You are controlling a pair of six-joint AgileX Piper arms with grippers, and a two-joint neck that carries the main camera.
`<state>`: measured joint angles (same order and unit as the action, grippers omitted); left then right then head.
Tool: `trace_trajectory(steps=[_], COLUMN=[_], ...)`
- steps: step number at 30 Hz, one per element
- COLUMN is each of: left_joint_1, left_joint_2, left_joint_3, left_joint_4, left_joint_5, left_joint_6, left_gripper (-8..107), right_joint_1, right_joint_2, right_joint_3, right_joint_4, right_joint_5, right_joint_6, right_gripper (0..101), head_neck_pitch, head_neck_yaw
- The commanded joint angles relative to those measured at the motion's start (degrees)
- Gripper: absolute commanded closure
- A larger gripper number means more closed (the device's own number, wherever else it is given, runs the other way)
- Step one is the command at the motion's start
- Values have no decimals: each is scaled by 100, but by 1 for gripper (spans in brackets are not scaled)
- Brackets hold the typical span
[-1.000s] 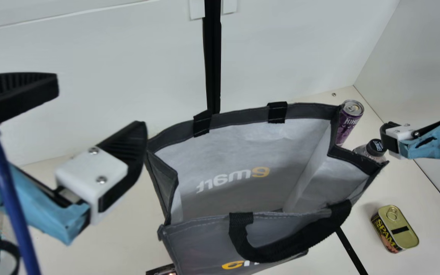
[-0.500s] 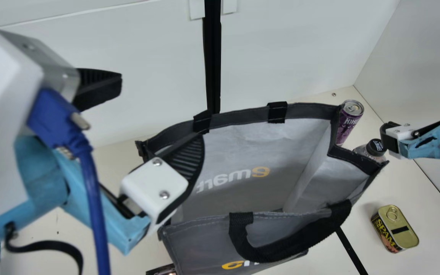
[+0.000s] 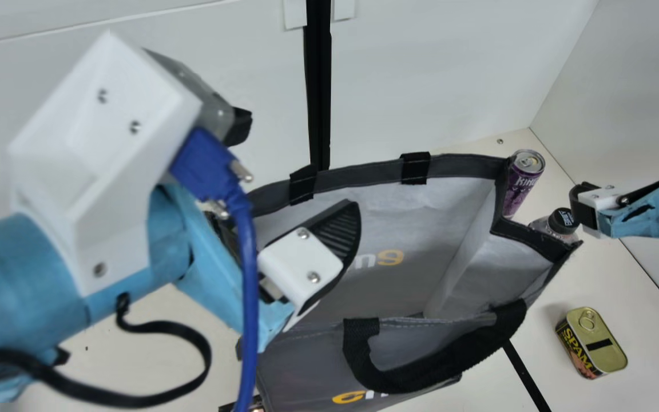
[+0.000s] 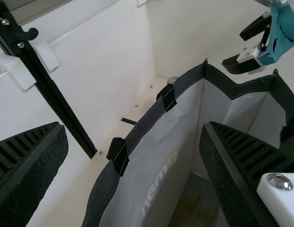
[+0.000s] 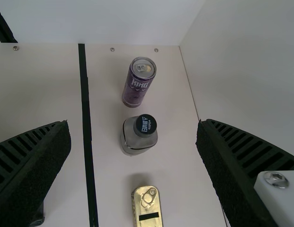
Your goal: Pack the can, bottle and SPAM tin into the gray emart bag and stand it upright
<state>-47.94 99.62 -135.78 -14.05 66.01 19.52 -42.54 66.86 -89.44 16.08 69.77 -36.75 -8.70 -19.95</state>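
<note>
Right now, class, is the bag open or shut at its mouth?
Open: the bag has its long rims spread well apart, and the pale lining shows between them.

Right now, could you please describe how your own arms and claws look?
My left arm shows light blue and white parts, a blue cable and a black cable. My right arm is also light blue and white. The left claw and right claw have black, ribbed fingers and white blocks with silver screws.
</note>
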Motion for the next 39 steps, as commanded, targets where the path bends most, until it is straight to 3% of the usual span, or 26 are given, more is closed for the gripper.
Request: trace_trajectory(steps=[1,28,37,39], left_joint_1=[-11,207,72,49], left_joint_2=[106,1617,1744,1748], left_joint_3=[-74,-1047,-845,-799], left_joint_4=[-20,-530,-353,-291], left_joint_5=[-2,355,389,389], left_joint_6=[24,477,643,652], left_gripper=[9,9,9,22], right_joint_1=[0,0,0,0], right_joint_2=[0,0,0,0], right_joint_3=[0,0,0,0], right_joint_4=[0,0,5,5], right_joint_5=[0,0,0,0], right_joint_6=[0,0,0,0], right_gripper=[6,6,6,6], head_neck_pitch=[-130,-130,-130,-130], head_neck_yaw=[-5,-5,-5,-5])
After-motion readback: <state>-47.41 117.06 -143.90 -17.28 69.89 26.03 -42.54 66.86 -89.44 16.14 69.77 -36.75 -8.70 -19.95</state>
